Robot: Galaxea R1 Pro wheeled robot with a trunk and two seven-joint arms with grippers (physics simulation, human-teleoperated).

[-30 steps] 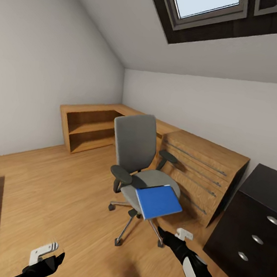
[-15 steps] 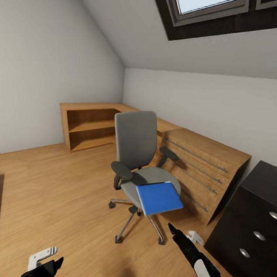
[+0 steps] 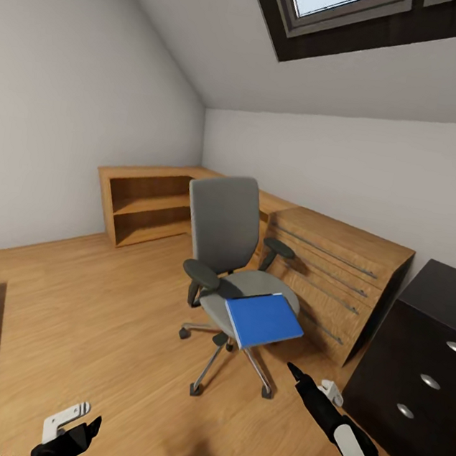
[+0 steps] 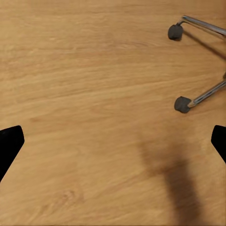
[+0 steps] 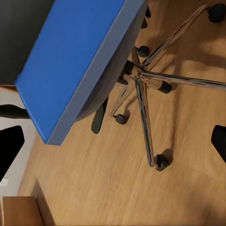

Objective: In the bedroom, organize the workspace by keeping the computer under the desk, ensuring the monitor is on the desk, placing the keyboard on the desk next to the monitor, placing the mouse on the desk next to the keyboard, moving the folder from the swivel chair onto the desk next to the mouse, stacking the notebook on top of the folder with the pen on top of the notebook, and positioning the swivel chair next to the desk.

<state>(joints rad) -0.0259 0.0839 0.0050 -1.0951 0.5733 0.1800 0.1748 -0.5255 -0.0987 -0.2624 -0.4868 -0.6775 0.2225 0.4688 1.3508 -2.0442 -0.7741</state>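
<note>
The folder (image 3: 263,321) is a thin, bright blue rectangle lying flat on the grey seat of the swivel chair (image 3: 221,233), and its near corner juts out past the seat's front edge. The chair has a tall grey back, black armrests and a chrome star base on casters, and it stands on the wooden floor (image 3: 100,311) just in front of the wooden drawer unit (image 3: 338,272). The low wooden shelving (image 3: 148,206) runs along the wall behind the chair, and the black drawers (image 3: 421,378) with round silver knobs sit beside the drawer unit, on the far side from the chair. In the head view the folder's long side runs across the seat from side to side, angled toward the black drawers. The right wrist view gives what the head view cannot: the folder (image 5: 70,61) seen from the side and a little above, its thickness showing as a paler blue band, with the chrome spokes (image 5: 155,84) and casters spread out under it. The right gripper (image 3: 310,388) hangs low beside the chair's base, fingers spread apart. The left gripper (image 3: 73,427) hangs well away from the chair, fingers wide apart, and its wrist view shows bare floor with two casters (image 4: 182,104).
</note>
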